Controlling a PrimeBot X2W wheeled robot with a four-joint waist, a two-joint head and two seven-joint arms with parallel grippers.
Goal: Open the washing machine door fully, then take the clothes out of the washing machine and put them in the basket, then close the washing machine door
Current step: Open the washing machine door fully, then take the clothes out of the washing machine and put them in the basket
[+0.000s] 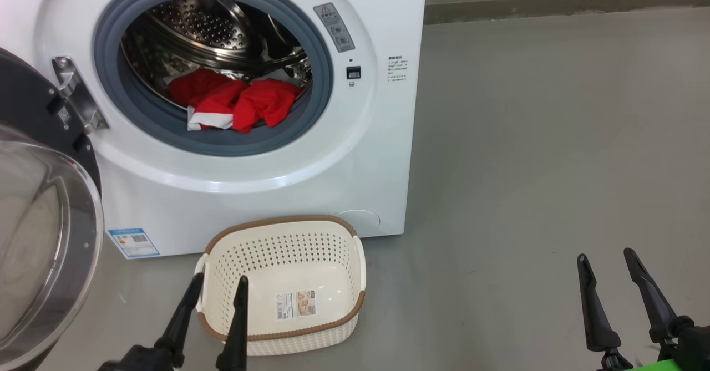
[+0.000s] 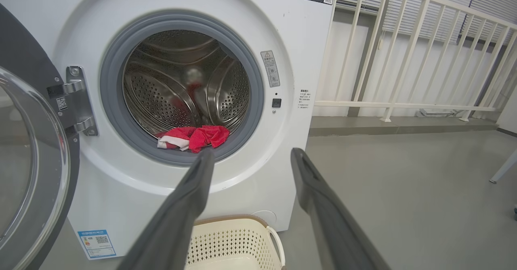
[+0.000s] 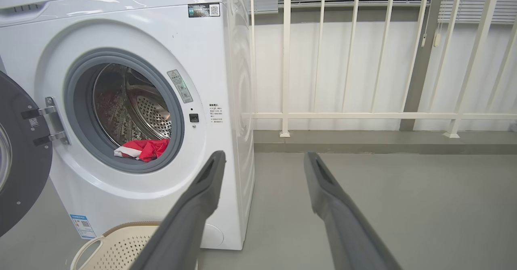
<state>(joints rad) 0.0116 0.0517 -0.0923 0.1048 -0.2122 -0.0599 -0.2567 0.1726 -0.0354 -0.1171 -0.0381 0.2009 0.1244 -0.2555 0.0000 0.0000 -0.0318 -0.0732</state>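
Note:
The white washing machine [image 1: 266, 188] stands with its round black-rimmed door [image 1: 39, 249] swung open to the left. Red clothes [image 1: 236, 102] with white bands lie at the front of the steel drum, partly over the grey rubber ring. The clothes [image 2: 194, 137] also show in the left wrist view, and the clothes [image 3: 141, 149] in the right wrist view. The cream basket [image 1: 283, 282] sits empty on the floor before the machine. My left gripper [image 1: 219, 285] hangs open over the basket's near left rim. My right gripper [image 1: 607, 260] is open, far right over the floor.
Grey floor [image 1: 527, 166] stretches to the right of the machine. A white railing [image 3: 363, 60] and a low kerb stand behind it. The open door's glass bowl [image 2: 24, 169] bulges out on the left.

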